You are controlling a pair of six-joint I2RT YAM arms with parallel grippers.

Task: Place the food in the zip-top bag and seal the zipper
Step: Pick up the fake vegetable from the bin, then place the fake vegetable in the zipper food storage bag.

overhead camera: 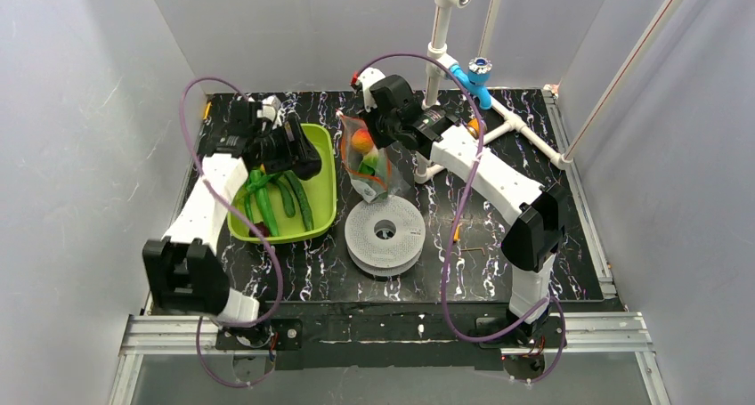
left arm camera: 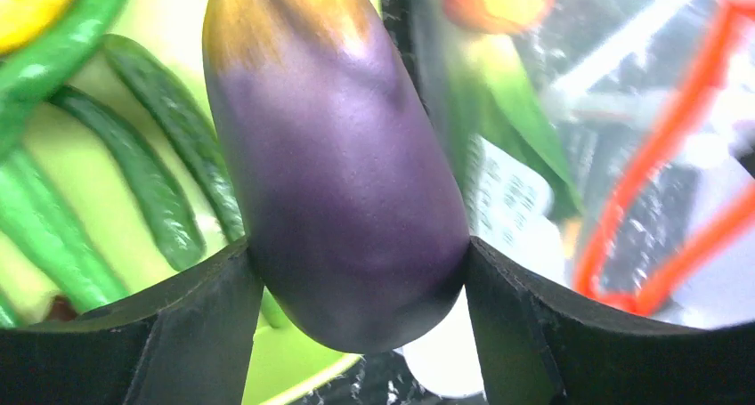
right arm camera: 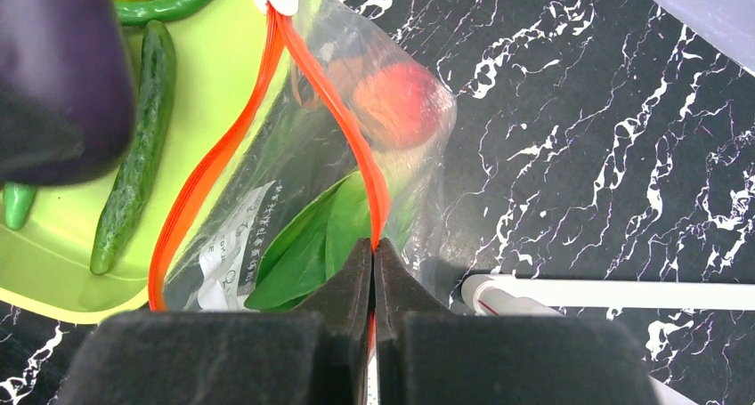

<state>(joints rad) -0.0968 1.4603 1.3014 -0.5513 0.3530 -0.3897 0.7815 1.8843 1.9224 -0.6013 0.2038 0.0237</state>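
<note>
Grips purple eggplant [left arm camera: 329, 156] between left gripper [left arm camera: 358, 254] jaws over green tray [overhead camera: 325, 156]; pinches zipper [right arm camera: 329, 93] of zip-top bag [right arm camera: 294, 156] in right gripper [right arm camera: 373, 254], jaws tight together.

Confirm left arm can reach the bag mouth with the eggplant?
Probably yes: the right gripper pinches the zipper, so the zip-top bag gapes beside the eggplant in the left gripper; nothing visible between.
</note>
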